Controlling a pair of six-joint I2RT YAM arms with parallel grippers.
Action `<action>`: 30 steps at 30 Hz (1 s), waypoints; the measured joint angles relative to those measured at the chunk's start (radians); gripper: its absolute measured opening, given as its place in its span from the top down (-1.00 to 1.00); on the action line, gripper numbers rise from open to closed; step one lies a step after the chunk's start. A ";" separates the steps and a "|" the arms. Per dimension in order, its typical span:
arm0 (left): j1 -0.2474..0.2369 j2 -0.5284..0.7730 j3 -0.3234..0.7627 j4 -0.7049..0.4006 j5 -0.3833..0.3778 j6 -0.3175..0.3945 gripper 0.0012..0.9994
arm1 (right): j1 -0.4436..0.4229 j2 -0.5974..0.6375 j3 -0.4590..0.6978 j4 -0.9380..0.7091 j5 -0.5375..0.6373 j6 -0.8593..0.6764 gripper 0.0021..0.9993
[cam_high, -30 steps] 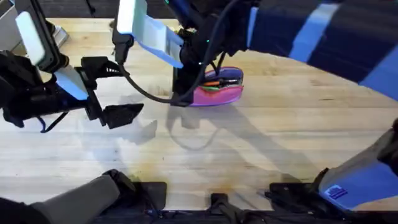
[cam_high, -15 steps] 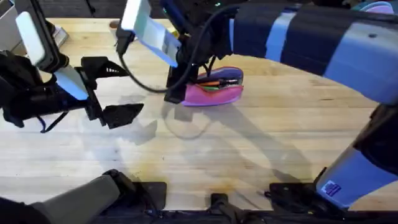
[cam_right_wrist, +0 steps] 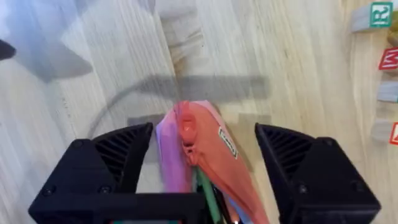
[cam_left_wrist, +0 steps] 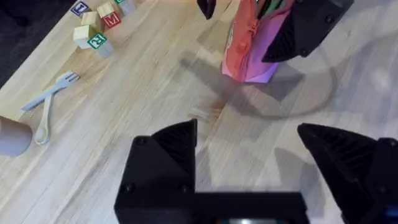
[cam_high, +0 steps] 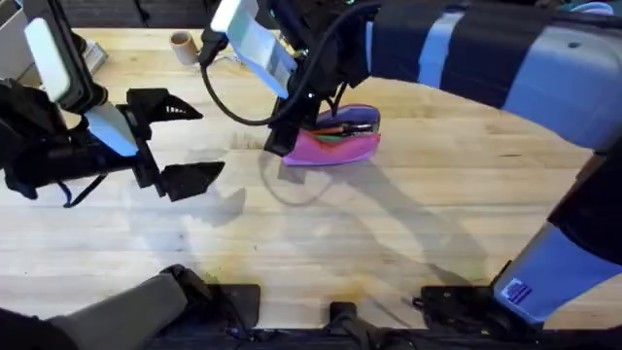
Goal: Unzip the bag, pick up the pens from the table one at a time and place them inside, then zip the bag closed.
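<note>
Lettered toy blocks [cam_left_wrist: 96, 25], pale fork [cam_left_wrist: 53, 93], spoon [cam_left_wrist: 42, 124], small brown cylinder [cam_high: 182, 45]

Bright even light, soft arm shadows on the table [cam_high: 408, 243], blurred near arm.

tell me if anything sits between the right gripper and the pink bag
Nothing visible does. The right gripper hangs open right over the bag, one finger on each side of its end, with the pens poking from the open top.

My right gripper [cam_right_wrist: 202, 165]: fingers spread wide, straddling the bag [cam_right_wrist: 205, 155]. Bag: unzipped, pens [cam_right_wrist: 208, 196] inside, resting on the table [cam_right_wrist: 280, 74].
</note>
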 joint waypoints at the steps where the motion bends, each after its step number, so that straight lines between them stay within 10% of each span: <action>1: 0.000 0.000 0.000 0.000 0.000 0.000 -0.99 | 0.000 0.004 0.000 0.001 0.000 0.001 -0.92; 16: 0.000 0.000 0.000 0.000 0.000 0.000 -0.99 | 0.002 0.015 0.000 0.004 -0.008 0.030 0.88; 30: 0.000 0.000 0.000 0.000 -0.002 0.000 -0.99 | 0.002 0.015 0.000 0.027 -0.007 0.031 0.94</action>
